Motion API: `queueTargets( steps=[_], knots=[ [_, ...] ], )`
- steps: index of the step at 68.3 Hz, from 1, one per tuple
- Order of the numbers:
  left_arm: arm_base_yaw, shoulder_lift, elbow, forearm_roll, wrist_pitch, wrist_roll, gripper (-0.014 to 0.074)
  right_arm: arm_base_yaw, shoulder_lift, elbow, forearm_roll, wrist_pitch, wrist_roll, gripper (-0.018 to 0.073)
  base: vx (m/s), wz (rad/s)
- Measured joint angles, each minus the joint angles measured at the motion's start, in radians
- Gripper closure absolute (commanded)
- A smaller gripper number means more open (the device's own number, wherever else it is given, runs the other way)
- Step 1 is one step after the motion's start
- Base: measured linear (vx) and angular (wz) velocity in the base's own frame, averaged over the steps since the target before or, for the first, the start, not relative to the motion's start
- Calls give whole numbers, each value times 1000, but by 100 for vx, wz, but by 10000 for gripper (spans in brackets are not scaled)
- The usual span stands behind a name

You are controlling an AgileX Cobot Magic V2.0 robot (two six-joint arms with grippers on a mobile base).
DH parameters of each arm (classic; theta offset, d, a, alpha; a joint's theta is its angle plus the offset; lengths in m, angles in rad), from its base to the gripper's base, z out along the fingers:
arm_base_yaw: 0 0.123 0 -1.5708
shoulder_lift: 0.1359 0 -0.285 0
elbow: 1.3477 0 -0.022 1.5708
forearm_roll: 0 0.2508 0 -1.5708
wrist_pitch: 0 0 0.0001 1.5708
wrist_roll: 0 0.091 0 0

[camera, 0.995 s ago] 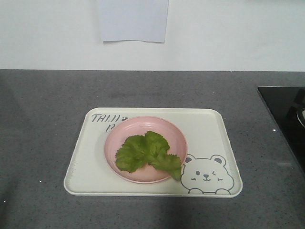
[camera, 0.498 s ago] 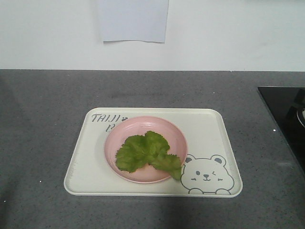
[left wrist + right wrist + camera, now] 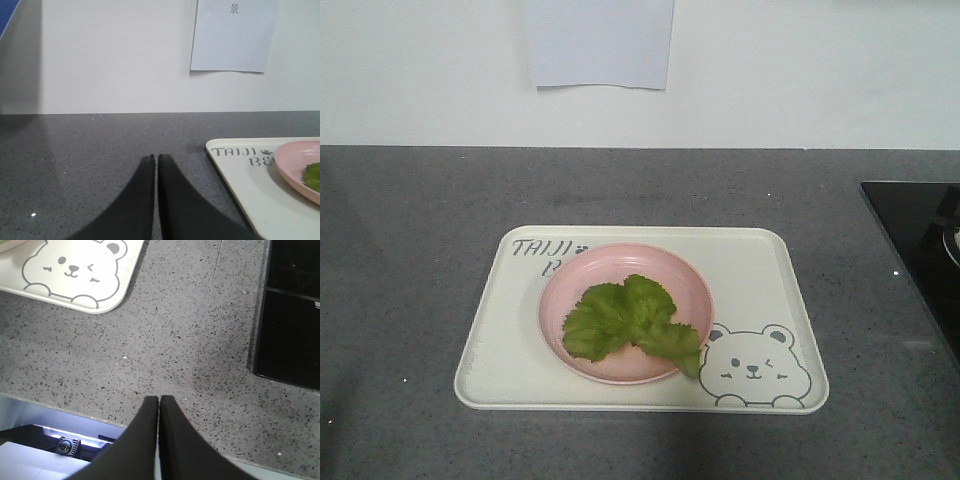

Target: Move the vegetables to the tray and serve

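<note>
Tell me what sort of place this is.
Probably a kitchen, or a mock-up of one: a grey speckled counter against a white wall, a black glass hob set into it at the right, and lettuce on a pink plate on a tray.

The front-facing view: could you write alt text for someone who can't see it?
A green lettuce leaf lies on a round pink plate that sits on a cream tray with a winking bear drawing, on a grey counter. No robot arm is in view.
</note>
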Motion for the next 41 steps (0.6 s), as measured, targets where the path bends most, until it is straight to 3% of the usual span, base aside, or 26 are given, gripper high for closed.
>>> queueTargets(
  steps=[41],
  knots=[
    [0, 0, 0, 0, 0, 0, 602, 0, 0, 0, -18, -16, -6, 568, 0, 0]
  ],
)
